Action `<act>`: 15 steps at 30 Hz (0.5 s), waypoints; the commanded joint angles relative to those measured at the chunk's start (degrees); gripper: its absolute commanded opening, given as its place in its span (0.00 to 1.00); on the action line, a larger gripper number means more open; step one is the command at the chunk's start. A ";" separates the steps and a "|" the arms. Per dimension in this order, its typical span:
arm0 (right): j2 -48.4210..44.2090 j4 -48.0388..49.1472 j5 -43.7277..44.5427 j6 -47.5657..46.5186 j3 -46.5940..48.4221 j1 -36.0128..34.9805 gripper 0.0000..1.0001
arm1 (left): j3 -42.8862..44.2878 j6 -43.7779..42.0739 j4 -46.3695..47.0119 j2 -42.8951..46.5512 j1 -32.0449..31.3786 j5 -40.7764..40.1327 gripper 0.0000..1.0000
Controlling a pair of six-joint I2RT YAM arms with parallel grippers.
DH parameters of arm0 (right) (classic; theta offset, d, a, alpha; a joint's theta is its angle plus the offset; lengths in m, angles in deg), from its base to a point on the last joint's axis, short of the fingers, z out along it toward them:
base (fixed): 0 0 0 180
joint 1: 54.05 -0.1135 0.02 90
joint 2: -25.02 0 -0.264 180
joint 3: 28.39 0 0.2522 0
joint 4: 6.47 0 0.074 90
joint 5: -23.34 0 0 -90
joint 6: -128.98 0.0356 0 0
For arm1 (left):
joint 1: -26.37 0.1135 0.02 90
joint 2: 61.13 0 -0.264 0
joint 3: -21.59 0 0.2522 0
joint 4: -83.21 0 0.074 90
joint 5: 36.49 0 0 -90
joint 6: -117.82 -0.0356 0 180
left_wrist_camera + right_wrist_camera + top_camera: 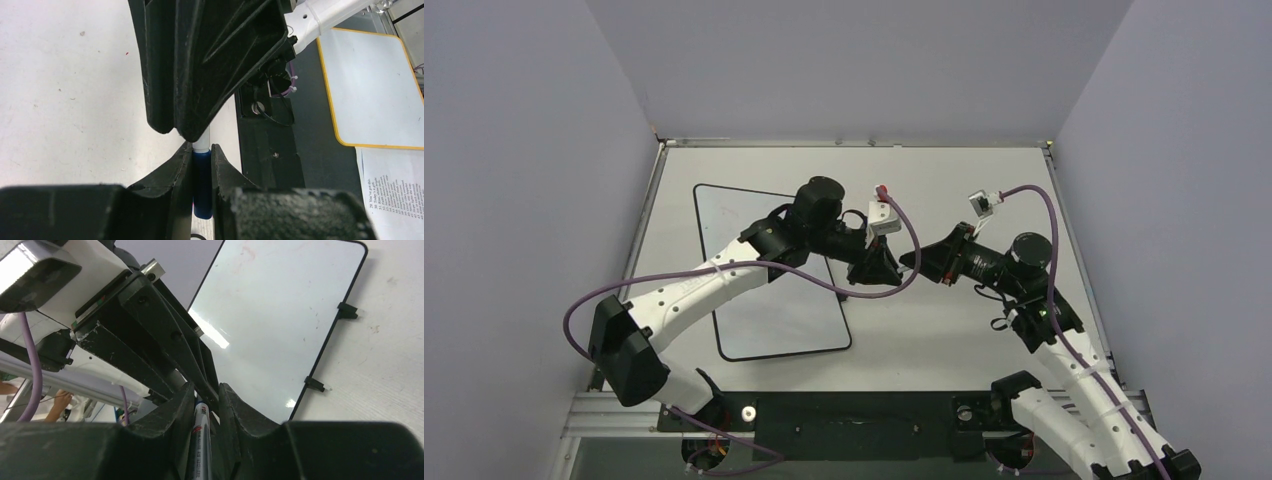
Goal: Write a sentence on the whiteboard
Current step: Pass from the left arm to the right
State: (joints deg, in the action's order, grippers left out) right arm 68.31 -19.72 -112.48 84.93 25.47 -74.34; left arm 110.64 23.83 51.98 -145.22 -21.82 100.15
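One glossy whiteboard (774,320), with rounded corners and a thin black rim, lies flat on the matte white table (964,190), at 9 o'clock of the two meeting pincers. Two small black feet (347,311) show along one edge (the arm hides part of the board). The left gripper (201,152) clamps the single marker pen (202,187) by its blue cap. The right gripper (206,395) is part open around the white barrel, whose print is too blurred to read.

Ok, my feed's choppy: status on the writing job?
Left tool shut on blue end of marker. Right tool part open around it, right of board. Board blank so far as seen. Left arm crosses over it.
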 commanded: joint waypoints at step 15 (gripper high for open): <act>-1.32 -0.01 -3.06 -2.35 -0.47 -2.22 0.26 | 7.83 -5.19 -6.22 -0.18 1.01 1.49 0.00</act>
State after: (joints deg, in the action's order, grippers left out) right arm 68.18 -18.89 -114.89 84.71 23.96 -75.96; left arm 114.40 21.05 46.60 -145.38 -21.03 100.32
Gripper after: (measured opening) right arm 0.261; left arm 0.102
